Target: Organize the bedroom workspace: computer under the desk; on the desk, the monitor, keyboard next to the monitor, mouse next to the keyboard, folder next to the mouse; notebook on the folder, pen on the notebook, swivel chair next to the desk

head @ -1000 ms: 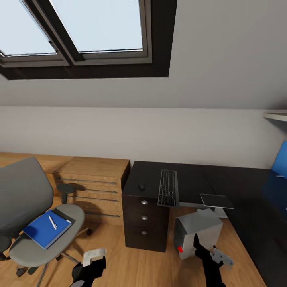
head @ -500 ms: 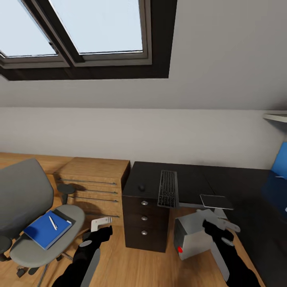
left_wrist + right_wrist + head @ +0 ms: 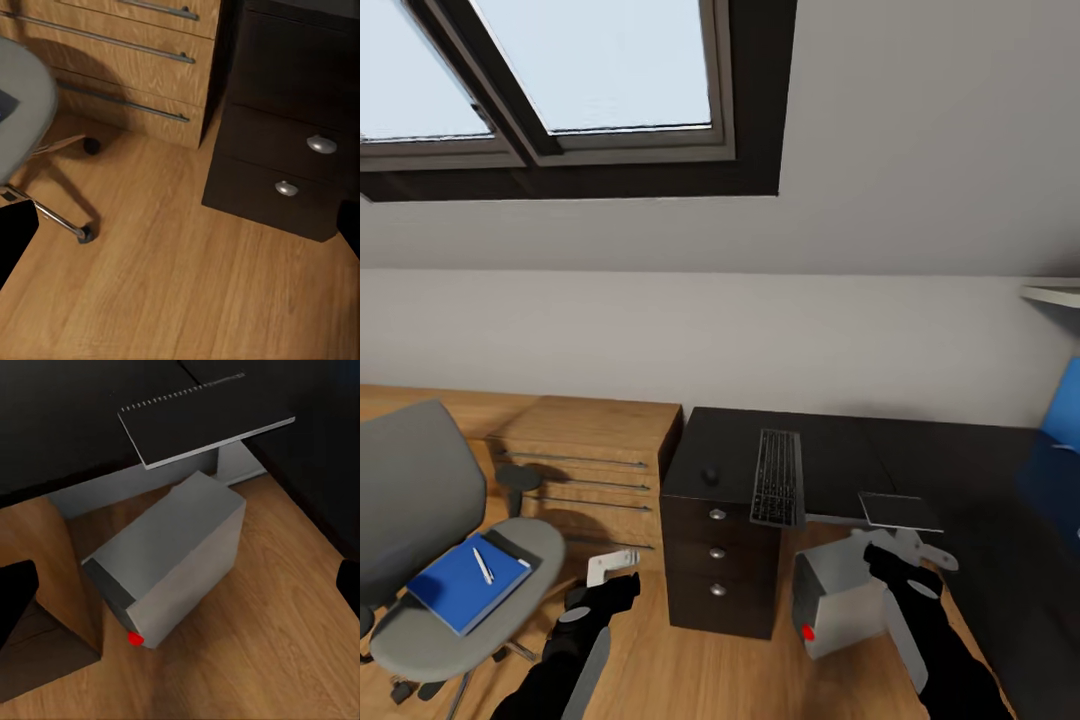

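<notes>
The grey swivel chair [image 3: 415,500] stands at the left on the wooden floor. On its seat lies the blue folder [image 3: 458,588] with the white pen [image 3: 482,565] on top, and a dark grey corner peeks out at the folder's far edge. The black desk [image 3: 840,445] carries the keyboard [image 3: 778,489], the mouse [image 3: 709,473] and the notebook [image 3: 900,511] overhanging its front edge. The silver computer [image 3: 838,598] sits tilted on the floor by the desk. My left gripper [image 3: 610,580] hovers open over the floor. My right gripper [image 3: 905,555] is open above the computer [image 3: 172,562]. The monitor is out of view.
A light wooden drawer chest [image 3: 595,465] stands between chair and desk. The desk's drawer unit [image 3: 300,150] has silver knobs. A blue panel [image 3: 1065,405] is at the far right. Skylights [image 3: 600,70] sit in the sloped ceiling.
Both arms have risen and reached forward from low at the picture's bottom edge. The whole view has shifted slightly, so the camera moved. Objects stay where they were.
</notes>
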Robot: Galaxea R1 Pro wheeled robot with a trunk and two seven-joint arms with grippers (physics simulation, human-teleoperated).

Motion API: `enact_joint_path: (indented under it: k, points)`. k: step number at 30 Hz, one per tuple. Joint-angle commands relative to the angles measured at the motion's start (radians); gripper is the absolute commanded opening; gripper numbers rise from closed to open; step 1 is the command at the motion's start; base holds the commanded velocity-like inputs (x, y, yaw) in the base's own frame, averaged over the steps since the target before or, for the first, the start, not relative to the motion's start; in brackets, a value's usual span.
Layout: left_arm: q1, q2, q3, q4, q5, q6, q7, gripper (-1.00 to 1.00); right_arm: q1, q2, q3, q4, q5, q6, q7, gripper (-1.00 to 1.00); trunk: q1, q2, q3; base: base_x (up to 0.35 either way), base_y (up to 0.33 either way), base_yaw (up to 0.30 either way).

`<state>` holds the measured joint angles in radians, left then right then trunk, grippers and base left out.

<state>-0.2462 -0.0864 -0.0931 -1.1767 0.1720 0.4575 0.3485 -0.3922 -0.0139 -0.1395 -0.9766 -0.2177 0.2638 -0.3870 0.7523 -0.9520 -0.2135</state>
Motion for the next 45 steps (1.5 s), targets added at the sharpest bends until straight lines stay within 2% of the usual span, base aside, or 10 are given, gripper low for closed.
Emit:
enact_joint_path:
  k: [1, 10, 24, 30, 38, 41, 43, 45]
  points:
    - [-0.001, 0.000, -0.003, 0.002, 0.010, 0.002, 0.009, 1.00, -0.001, 0.001, 0.001, -0.005, -0.006, 0.004, -0.006, 1.00, 0.001, -0.001, -0.001, 0.213, -0.179, -0.007]
    - [-0.001, -0.001, -0.004, 0.009, 0.010, -0.003, 0.009, 1.00, 0.000, 0.003, 0.000, -0.013, -0.005, 0.003, -0.005, 1.00, 0.001, -0.001, -0.001, 0.168, -0.140, -0.140]
    - [-0.001, -0.001, -0.004, 0.009, 0.011, -0.058, 0.010, 1.00, 0.000, -0.001, 0.000, -0.012, -0.003, 0.001, 0.001, 1.00, 0.001, -0.001, -0.001, 0.044, -0.018, -0.256]
    - [-0.001, 0.000, -0.004, 0.009, 0.011, -0.061, 0.009, 1.00, 0.001, -0.002, 0.001, -0.010, -0.002, 0.001, 0.002, 1.00, 0.001, -0.001, -0.001, 0.254, -0.001, -0.242]
    - [-0.001, 0.001, -0.004, 0.009, 0.011, -0.062, 0.009, 1.00, 0.003, -0.001, 0.006, -0.009, 0.000, 0.000, 0.008, 1.00, 0.001, -0.001, -0.001, 0.304, 0.000, -0.036]
    - [-0.001, 0.001, -0.004, 0.008, 0.011, -0.062, 0.009, 1.00, 0.003, 0.000, 0.012, -0.011, 0.000, 0.000, 0.009, 1.00, 0.001, -0.001, -0.001, 0.305, 0.000, -0.003]
    - [-0.001, 0.001, -0.002, 0.007, 0.011, -0.061, 0.009, 1.00, 0.003, -0.001, 0.048, -0.013, 0.000, 0.000, 0.013, 1.00, 0.001, -0.001, -0.001, 0.252, 0.000, -0.001]
    - [-0.001, 0.001, -0.002, 0.007, 0.011, -0.061, 0.009, 1.00, 0.003, -0.001, 0.061, -0.014, 0.000, 0.000, 0.013, 1.00, 0.001, -0.001, -0.001, 0.247, 0.000, 0.000]
